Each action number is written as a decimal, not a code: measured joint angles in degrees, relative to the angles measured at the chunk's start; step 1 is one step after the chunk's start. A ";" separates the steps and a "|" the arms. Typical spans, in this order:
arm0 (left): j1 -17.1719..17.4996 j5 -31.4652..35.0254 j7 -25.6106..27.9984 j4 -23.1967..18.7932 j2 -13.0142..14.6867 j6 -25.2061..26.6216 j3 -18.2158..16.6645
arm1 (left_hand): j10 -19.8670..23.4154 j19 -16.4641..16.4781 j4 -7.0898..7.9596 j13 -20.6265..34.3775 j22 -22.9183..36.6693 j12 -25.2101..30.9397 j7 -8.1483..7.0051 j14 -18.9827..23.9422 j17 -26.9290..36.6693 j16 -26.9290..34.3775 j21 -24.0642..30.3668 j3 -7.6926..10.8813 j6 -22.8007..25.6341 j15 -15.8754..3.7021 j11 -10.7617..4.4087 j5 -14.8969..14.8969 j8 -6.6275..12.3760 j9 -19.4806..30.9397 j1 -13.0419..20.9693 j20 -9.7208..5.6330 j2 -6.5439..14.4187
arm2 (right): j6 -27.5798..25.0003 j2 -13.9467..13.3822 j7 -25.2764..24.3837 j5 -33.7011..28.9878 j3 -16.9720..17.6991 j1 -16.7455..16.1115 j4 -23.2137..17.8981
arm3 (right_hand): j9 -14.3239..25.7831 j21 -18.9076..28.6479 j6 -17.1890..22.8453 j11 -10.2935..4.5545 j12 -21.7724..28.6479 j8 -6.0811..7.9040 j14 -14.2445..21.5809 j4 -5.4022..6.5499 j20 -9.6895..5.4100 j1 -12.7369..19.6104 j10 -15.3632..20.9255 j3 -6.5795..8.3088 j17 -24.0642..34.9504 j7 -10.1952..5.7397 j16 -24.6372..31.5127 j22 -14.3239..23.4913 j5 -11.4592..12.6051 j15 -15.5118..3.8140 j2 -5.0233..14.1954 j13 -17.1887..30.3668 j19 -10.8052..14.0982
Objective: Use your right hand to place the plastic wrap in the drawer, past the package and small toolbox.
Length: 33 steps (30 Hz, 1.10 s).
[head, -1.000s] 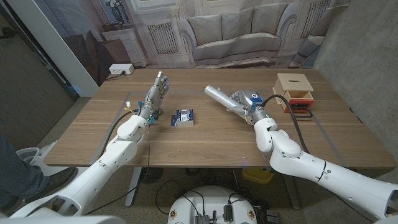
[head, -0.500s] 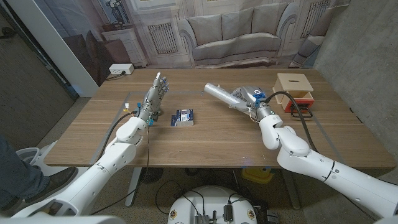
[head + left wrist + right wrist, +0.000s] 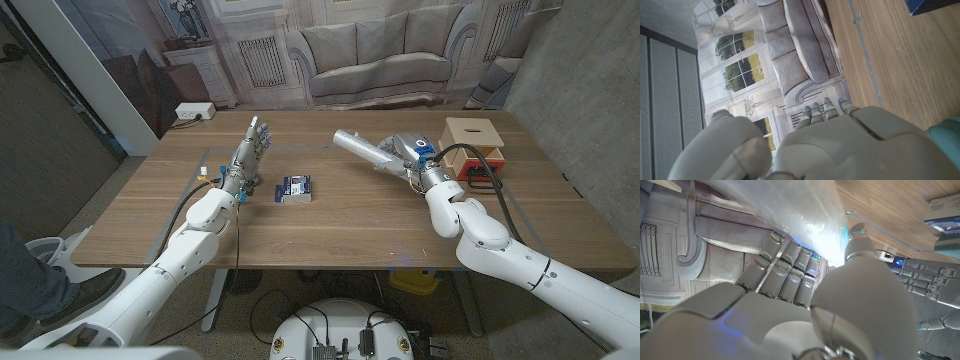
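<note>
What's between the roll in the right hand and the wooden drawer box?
Bare tabletop, by the head view. The right hand holds the roll beside the drawer box, with the red toolbox just in front of it.

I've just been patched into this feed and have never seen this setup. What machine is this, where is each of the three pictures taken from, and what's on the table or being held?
It is a two-armed robot standing at a wooden table. The wide picture looks down from its head; the other two come from cameras on each wrist, looking along the back of that hand, so they appear turned.

The right hand holds a roll of plastic wrap, seen close up in the right wrist view. The left hand stands open, holding nothing. Between the arms lies a small blue package. At the far right stands a small wooden drawer box.
</note>
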 measured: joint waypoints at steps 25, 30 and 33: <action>1.67 1.01 2.48 -3.00 0.65 0.67 -0.34 | 0.00 0.00 -0.16 0.00 0.00 0.00 0.00 0.00 0.00 0.00 0.00 -0.32 0.00 0.00 0.00 0.00 0.00 0.00 0.06 0.00 0.06 | 4.62 -1.97 -0.61 -1.84 5.41 -1.71 1.00 | 1.50 1.55 -0.10 -0.50 0.00 -0.08 -0.31 0.08 0.31 0.07 -0.52 -1.01 -0.01 -0.30 -0.52 0.27 -0.04 0.31 0.07 0.82 -1.56; 1.78 1.56 3.57 -4.39 0.76 1.57 -0.23 | 0.00 0.00 -0.16 0.00 0.00 0.00 0.00 0.00 0.00 0.00 0.00 -0.32 0.00 0.00 0.00 0.39 0.00 0.00 0.06 0.00 0.06 | 5.86 -2.90 -0.81 -1.47 6.75 -2.04 1.32 | 2.09 1.75 -0.10 -0.50 0.00 -0.09 -0.31 0.24 0.40 0.08 -0.52 -1.17 -0.01 -0.31 -0.52 0.26 -0.04 0.31 0.08 0.82 -1.65; 1.78 2.05 4.41 -5.20 0.76 2.25 0.03 | 0.00 0.00 -0.16 0.00 0.00 0.00 0.00 0.00 0.00 0.00 0.00 -0.32 0.00 0.00 0.00 0.39 0.00 0.00 0.06 0.00 0.06 | 6.16 -3.50 -0.86 -1.28 7.50 -2.32 1.38 | 2.13 1.88 -0.10 -0.50 0.00 -0.09 -0.30 0.31 0.44 0.18 -0.52 -1.25 -0.01 -0.31 -0.52 0.11 -0.05 0.31 0.18 0.82 -1.87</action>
